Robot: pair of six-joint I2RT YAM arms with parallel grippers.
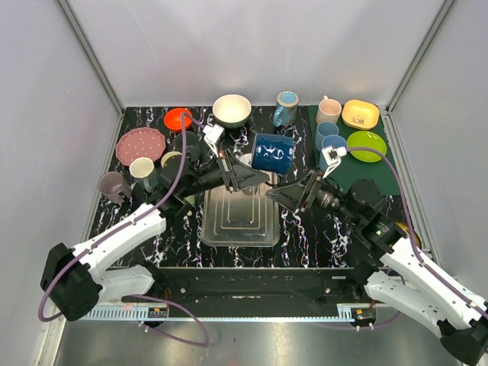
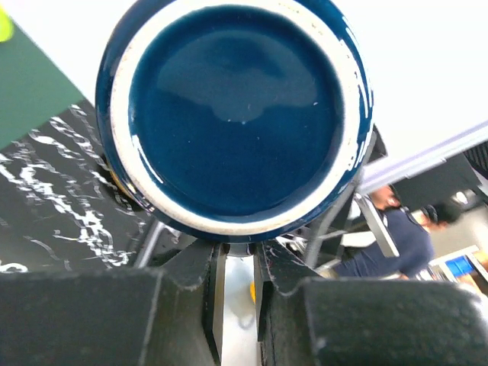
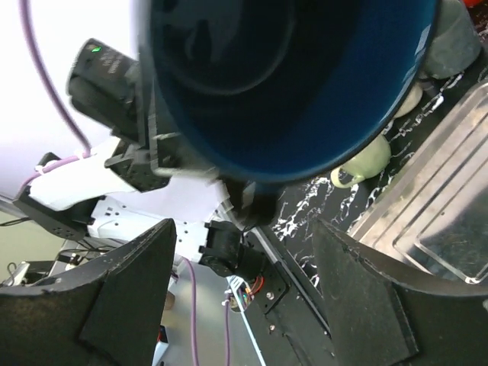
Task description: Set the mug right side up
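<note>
Over the black marbled table [image 1: 305, 232], near the far end of the clear plastic tray [image 1: 240, 221], dark blue glazed mug [image 1: 272, 152] aloft on its side.
Long axis near level, left to right: flat base turned to the left gripper [image 2: 235, 263], pinched tight on the mug's handle; open mouth facing the right gripper [image 3: 244, 263], fingers spread wide, apart from the mug.

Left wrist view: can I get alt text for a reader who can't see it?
The glazed underside of a dark blue mug, ringed by a pale unglazed foot, fills most of the frame. The left gripper sits just below it, jaws nearly together, with black marbled table to the left.
</note>
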